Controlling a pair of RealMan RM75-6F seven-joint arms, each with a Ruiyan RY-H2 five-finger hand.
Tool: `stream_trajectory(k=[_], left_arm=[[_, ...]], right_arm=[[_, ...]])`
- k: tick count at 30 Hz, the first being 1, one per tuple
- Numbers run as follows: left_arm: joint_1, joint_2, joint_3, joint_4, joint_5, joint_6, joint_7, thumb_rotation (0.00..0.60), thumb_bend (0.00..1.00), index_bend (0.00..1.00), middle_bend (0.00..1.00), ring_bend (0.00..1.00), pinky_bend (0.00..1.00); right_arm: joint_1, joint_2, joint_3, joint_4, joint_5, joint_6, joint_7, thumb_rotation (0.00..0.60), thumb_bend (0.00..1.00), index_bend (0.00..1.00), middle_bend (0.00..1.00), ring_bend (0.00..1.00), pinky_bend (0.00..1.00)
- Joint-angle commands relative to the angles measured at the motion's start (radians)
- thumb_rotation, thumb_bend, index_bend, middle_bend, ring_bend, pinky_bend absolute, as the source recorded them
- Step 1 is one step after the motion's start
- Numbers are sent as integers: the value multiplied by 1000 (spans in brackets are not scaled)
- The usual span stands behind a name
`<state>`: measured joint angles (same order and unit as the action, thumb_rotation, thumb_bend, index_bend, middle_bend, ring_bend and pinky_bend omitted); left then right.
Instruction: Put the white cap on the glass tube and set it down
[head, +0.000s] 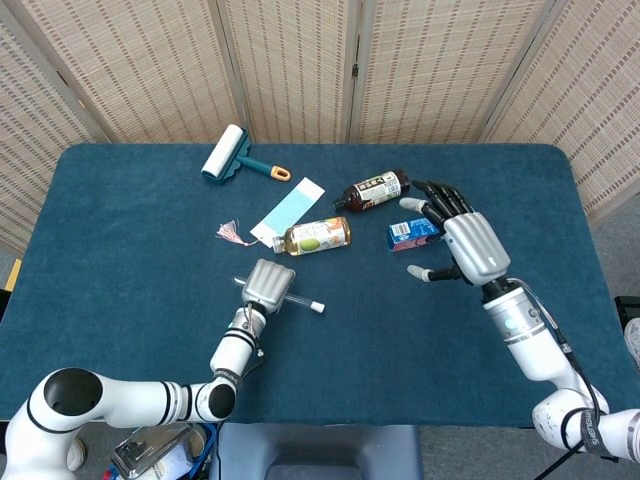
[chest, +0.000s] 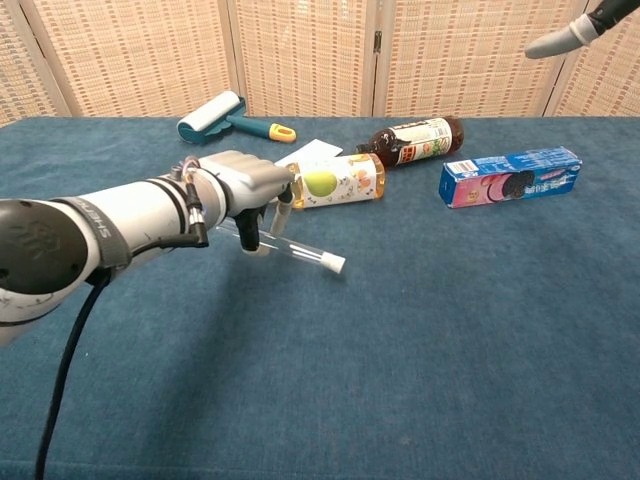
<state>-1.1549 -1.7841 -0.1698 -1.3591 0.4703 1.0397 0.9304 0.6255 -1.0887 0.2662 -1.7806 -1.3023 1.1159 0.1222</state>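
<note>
My left hand (head: 268, 284) (chest: 247, 188) grips the glass tube (chest: 298, 252) near the middle of the blue table, a little above the cloth. The tube (head: 297, 301) points out to the right of the hand, and the white cap (head: 316, 307) (chest: 334, 264) sits on its far end. My right hand (head: 466, 243) hovers open at the right with fingers spread, above the near end of the blue cookie box (head: 410, 232). In the chest view only one fingertip of the right hand (chest: 558, 38) shows at the top right corner.
A small juice bottle (head: 314, 236) (chest: 332, 182) lies just behind the left hand, beside a blue paper strip (head: 288, 211) and a pink tassel (head: 231, 233). A dark bottle (head: 371, 190) (chest: 415, 139), the cookie box (chest: 511, 176) and a lint roller (head: 228, 153) (chest: 212, 112) lie further back.
</note>
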Motion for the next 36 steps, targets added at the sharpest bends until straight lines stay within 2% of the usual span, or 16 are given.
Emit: stream_trajectory(k=[1, 14, 19, 23, 27, 30, 33, 35, 36], left_arm=[[-2, -6, -3, 4, -8, -7, 10, 600, 446, 521, 1000, 1000, 1000], [-9, 14, -13, -41, -68, -5, 71, 600, 362, 389, 1000, 1000, 1000], [1, 86, -15, -137, -107, 22, 96, 600, 342, 300, 1000, 1000, 1000], [37, 180, -28, -262, -93, 37, 44, 600, 342, 283, 1000, 1000, 1000], [143, 331, -18, -448, 62, 97, -105, 600, 342, 274, 961, 1000, 1000], [243, 446, -1, -555, 186, 157, -237, 600, 342, 274, 873, 954, 1000], [340, 537, 17, -594, 309, 213, -369, 600, 342, 294, 787, 852, 1000], [403, 587, 35, -591, 386, 249, -451, 600, 342, 310, 741, 790, 1000], [428, 604, 43, -583, 417, 266, -483, 600, 342, 314, 724, 769, 997]], right_arm=[[-1, -2, 1, 7, 5, -3, 4, 600, 51, 171, 44, 0, 0], [-16, 8, 7, 7, 10, 3, 12, 600, 51, 171, 43, 0, 0], [-26, 24, 9, -1, 16, 6, 9, 600, 51, 166, 43, 0, 0], [-40, 48, 1, -8, 14, 8, -3, 600, 52, 166, 43, 0, 0], [-75, 88, -28, -11, 6, 19, -34, 600, 145, 162, 45, 0, 0], [-110, 117, -54, -14, 7, 29, -46, 600, 224, 162, 89, 0, 48], [-143, 123, -77, 9, -9, 51, -37, 600, 250, 162, 150, 47, 189], [-168, 118, -94, 29, -24, 75, -39, 600, 270, 162, 203, 125, 283], [-178, 118, -103, 36, -30, 83, -43, 600, 275, 162, 225, 148, 300]])
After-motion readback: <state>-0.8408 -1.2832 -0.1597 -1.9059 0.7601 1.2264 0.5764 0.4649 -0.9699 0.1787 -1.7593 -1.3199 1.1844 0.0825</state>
